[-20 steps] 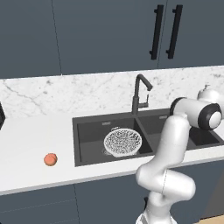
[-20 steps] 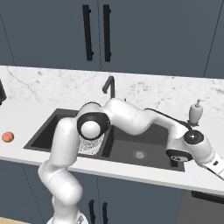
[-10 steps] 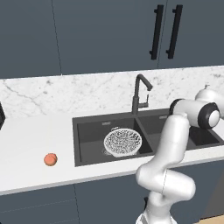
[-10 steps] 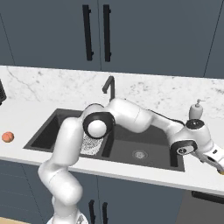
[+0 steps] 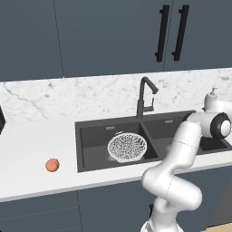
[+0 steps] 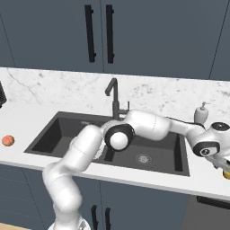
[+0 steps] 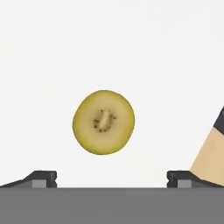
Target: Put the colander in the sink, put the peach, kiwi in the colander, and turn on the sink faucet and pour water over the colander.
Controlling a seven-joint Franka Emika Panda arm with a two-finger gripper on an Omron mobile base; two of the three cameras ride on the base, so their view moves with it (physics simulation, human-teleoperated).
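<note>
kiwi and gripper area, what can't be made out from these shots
- Kiwi: hand view shows it on white counter between the open gripper tips; how high the tips are above it cannot be judged.
- Gripper in right base view: cut off by the right edge, past the wrist.
- Colander: in right base view the arm's elbow covers it.
- Faucet lever: too small to read its position.

Kiwi (image 7: 103,122) lies on white counter (image 7: 109,43), centred ahead of wide-apart fingertips (image 7: 41,178), untouched; tan floor (image 7: 210,157) at right.
</note>
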